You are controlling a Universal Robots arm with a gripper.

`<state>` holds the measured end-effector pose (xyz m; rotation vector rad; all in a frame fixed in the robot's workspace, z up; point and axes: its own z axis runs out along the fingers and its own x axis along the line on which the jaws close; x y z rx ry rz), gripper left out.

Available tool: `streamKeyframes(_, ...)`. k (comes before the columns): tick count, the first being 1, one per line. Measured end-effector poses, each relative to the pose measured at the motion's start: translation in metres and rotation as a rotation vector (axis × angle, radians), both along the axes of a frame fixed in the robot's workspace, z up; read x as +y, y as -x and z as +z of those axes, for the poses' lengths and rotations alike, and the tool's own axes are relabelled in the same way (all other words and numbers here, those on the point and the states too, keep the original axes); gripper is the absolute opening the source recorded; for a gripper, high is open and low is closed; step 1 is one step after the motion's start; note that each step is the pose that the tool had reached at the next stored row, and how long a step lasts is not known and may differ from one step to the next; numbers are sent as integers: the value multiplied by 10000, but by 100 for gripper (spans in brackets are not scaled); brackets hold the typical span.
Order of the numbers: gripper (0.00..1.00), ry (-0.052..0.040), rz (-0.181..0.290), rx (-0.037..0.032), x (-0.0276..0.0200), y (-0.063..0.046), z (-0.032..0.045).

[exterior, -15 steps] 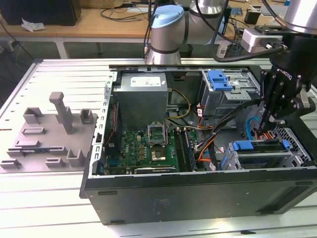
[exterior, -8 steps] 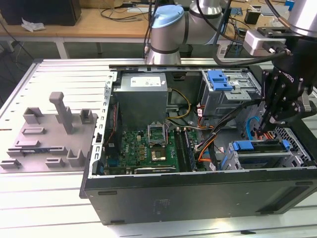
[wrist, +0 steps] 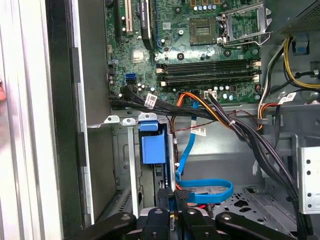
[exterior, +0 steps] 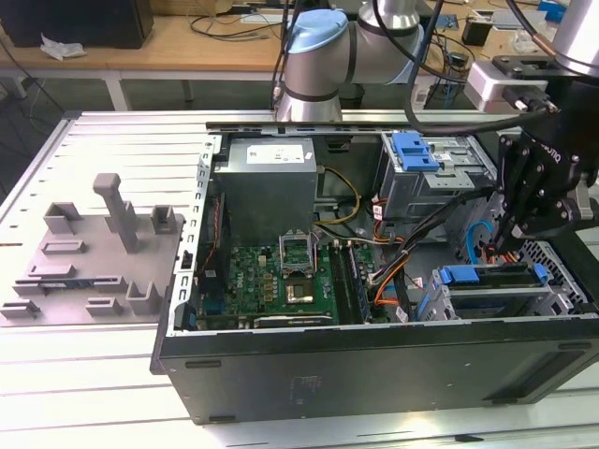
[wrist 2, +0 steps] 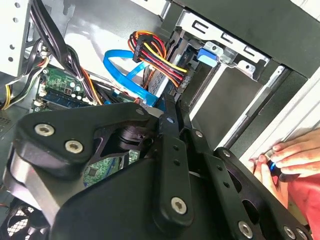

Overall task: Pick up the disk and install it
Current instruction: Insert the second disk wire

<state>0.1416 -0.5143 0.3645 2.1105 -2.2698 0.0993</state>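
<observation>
The tool [exterior: 513, 234] is hovering inside the open case, fingers narrowed around something small I can't quite make out (install step, I'd guess), with the disk [exterior: 487, 278] sitting in its lower bay, probably needing seating.

This looks like a robotics lab or test workshop. An opened computer case [exterior: 374, 309] lies on its side on a slatted metal workbench [exterior: 103, 150], its green circuit board [exterior: 281, 281] and cables bare. Beside it sit grey plastic holding fixtures [exterior: 94, 253]. A robot arm [exterior: 328, 56] stands behind the case. Further back, a wooden table [exterior: 178, 42] carries loose wires, and a person's hand [wrist 2: 287, 157] rests at the case's edge in the second wrist view
</observation>
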Motion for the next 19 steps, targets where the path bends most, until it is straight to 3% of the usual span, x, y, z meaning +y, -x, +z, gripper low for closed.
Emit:
streamKeyframes(8, 16, -281, 4, 1, -75, -4, 0)
streamKeyframes(19, 16, -386, 56, 1, -108, -5, 0)
